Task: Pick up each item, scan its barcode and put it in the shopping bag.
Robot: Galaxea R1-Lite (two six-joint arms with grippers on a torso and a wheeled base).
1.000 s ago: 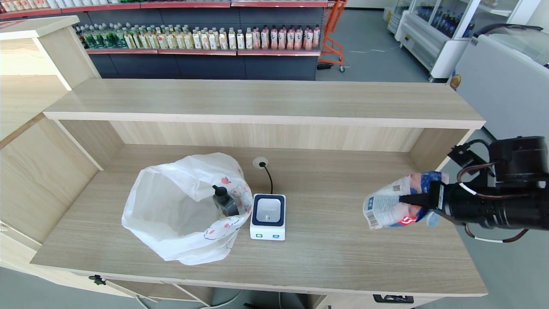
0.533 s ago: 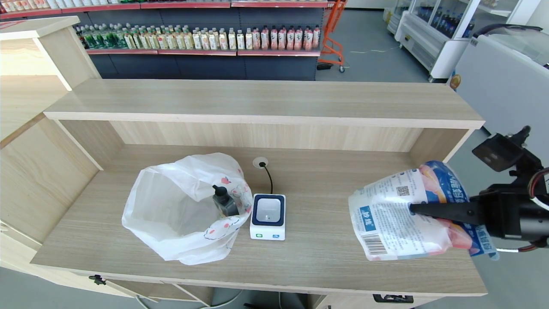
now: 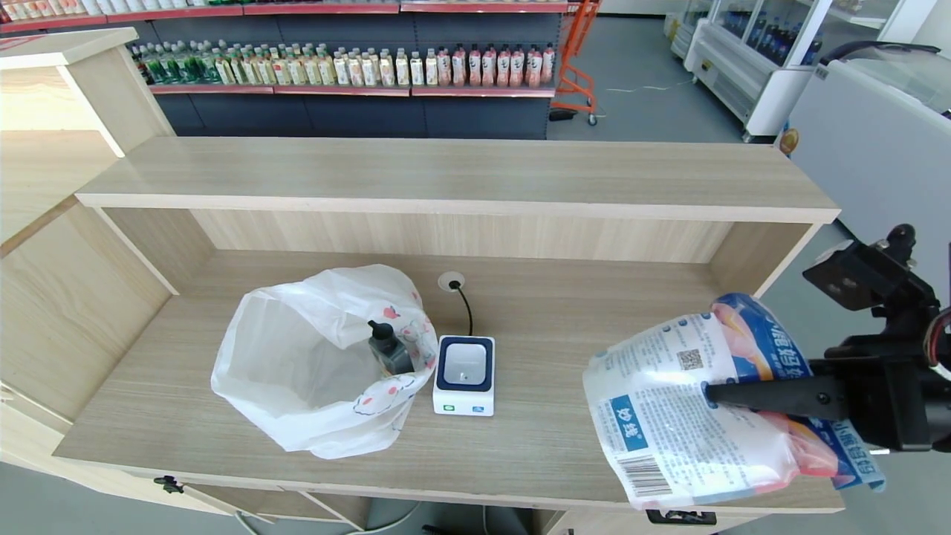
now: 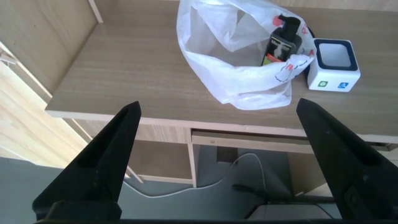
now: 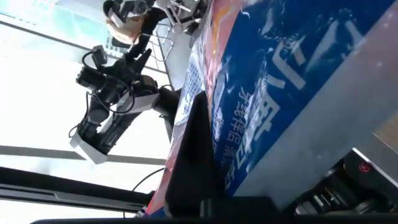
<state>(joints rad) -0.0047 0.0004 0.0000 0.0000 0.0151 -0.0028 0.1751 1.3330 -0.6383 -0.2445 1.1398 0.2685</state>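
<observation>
The packet [image 3: 691,416] is pinched in the right gripper [image 3: 709,394], hanging over the counter's [image 3: 565,357] near right corner, roughly 4 o'clock from the scanner [image 3: 464,374], with its barcode corner lowest. The scanner sits just beside the shopping bag [image 3: 249,371], at the bag's 3 o'clock, and there's a dark bottle [image 3: 388,349] inside the bag. Drink shelves [image 3: 349,67] run along the back at 12, with freezers [image 3: 877,126] at 2. The right jaws are clamped on the packet. The left gripper [image 4: 219,109] is spread wide, holding nothing, off the counter's near edge.
</observation>
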